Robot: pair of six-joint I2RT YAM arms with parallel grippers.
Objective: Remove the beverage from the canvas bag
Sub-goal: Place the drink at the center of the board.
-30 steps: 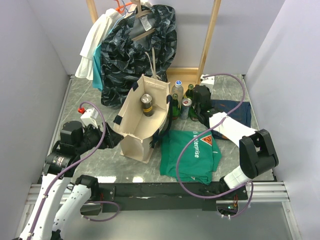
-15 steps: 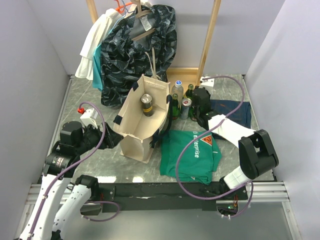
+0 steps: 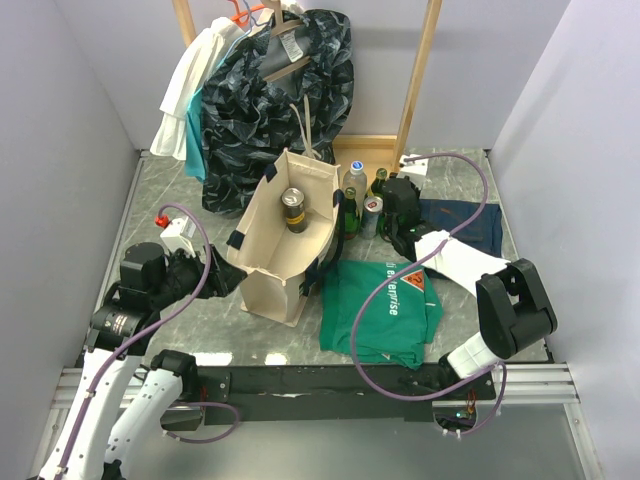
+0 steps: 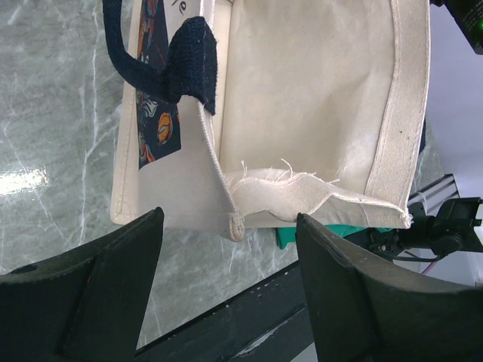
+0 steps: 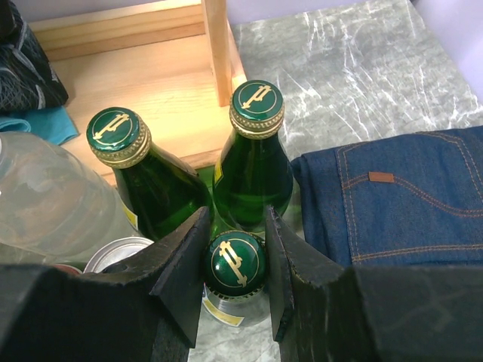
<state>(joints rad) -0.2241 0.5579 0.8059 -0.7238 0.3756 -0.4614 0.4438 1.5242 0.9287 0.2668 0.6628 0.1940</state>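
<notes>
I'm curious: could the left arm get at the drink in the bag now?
Probably not from there: the left gripper sits open astride the bag at its near rim, the drink at the far end. The open top leaves a way.

the bag [image 4: 317,98] is matt cream canvas, coarse-woven and frayed along its rim, with navy webbing straps [image 4: 192,64]. the worktop [image 4: 53,151] is glossy, grey marble-look, throwing back the light. the near bottle [image 5: 235,264] and the two behind it are shiny green glass with printed metal caps [image 5: 256,105]. the jeans [image 5: 407,204] are blue denim, the rack base [image 5: 166,75] smooth pale wood.
</notes>
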